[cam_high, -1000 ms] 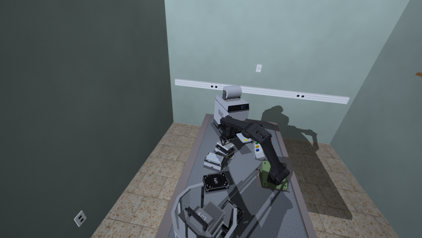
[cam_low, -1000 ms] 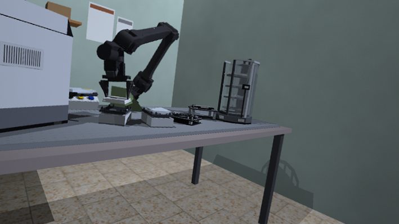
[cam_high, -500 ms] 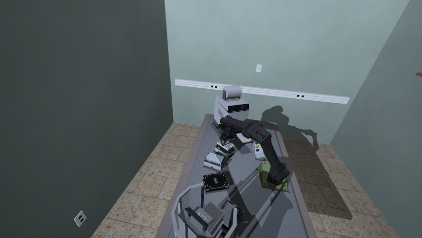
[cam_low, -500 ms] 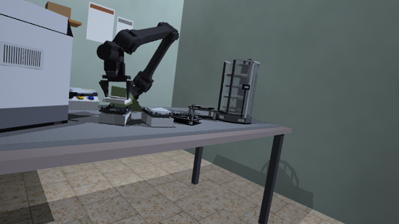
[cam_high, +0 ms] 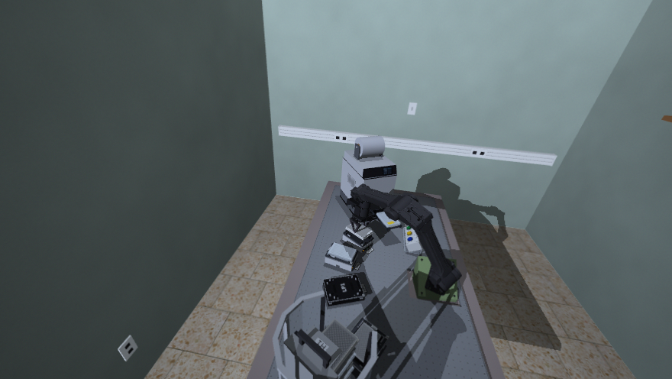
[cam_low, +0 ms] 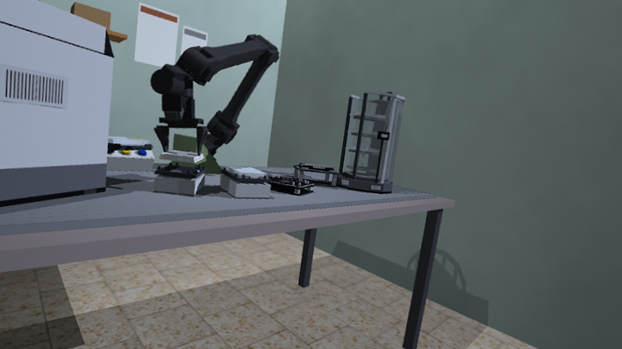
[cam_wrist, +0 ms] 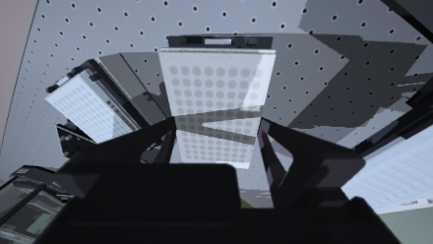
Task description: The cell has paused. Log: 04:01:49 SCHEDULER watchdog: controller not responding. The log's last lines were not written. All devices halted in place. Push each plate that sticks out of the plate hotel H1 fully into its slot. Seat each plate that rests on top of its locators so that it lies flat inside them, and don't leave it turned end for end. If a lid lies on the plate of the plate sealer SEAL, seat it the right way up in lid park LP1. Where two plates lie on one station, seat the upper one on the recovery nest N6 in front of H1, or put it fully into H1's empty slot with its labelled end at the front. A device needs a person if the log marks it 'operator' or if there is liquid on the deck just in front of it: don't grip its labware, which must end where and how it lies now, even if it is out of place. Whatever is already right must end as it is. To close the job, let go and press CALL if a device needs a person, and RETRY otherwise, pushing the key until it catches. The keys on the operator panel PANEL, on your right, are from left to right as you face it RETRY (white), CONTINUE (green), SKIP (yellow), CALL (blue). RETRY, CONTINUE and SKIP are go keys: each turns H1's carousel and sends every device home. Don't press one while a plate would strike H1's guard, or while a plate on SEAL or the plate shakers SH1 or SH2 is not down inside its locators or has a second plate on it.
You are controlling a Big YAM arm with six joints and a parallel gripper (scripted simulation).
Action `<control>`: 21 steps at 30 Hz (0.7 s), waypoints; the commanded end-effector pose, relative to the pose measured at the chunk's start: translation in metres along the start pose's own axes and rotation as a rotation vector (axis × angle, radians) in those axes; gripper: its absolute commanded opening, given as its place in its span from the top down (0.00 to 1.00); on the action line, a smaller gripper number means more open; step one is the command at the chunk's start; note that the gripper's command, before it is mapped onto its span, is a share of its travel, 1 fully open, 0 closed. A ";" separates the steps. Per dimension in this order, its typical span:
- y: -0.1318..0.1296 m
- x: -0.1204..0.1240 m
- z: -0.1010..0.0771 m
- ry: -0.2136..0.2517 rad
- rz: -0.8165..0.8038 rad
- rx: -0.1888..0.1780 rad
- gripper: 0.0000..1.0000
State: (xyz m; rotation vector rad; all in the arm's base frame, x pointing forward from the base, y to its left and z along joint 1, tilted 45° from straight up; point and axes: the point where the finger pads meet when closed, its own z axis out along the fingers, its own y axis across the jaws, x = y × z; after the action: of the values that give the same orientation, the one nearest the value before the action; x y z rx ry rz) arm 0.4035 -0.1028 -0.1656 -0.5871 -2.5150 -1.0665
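Top looks down the table [cam_high: 399, 282], exterior sideways from afar, wrist closely downward; all share it.

A lab automation cell: plate hotel [cam_low: 375, 107], well plates [cam_wrist: 216, 98], sealer [cam_high: 369, 171] on perforated bench [cam_low: 244, 201].
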 end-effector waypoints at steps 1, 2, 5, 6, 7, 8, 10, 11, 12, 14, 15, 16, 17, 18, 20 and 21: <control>0.005 0.000 0.008 0.005 -0.007 0.006 0.18; 0.004 0.001 0.009 0.009 -0.002 0.005 0.18; 0.003 0.001 0.013 0.012 0.002 0.004 0.18; 0.002 0.002 0.015 0.015 0.004 0.004 0.18; 0.002 0.002 0.015 0.015 0.004 0.004 0.18; 0.002 0.002 0.015 0.015 0.004 0.004 0.18; 0.001 0.002 0.017 0.019 0.006 0.003 0.18; 0.001 0.002 0.018 0.016 0.005 0.003 0.18; 0.001 0.002 0.018 0.016 0.005 0.003 0.18; 0.002 0.002 0.019 0.019 0.006 0.002 0.18; 0.001 0.002 0.020 0.017 0.005 0.003 0.18; 0.001 0.002 0.020 0.017 0.005 0.003 0.18; 0.002 0.002 0.021 0.018 0.006 0.003 0.18; 0.002 0.002 0.021 0.018 0.006 0.002 0.18; 0.002 0.002 0.022 0.017 0.005 0.003 0.18; 0.002 0.002 0.023 0.018 0.006 0.003 0.18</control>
State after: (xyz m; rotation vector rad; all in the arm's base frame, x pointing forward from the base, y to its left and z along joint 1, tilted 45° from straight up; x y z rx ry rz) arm 0.4024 -0.0998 -0.1693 -0.5923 -2.5235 -1.0711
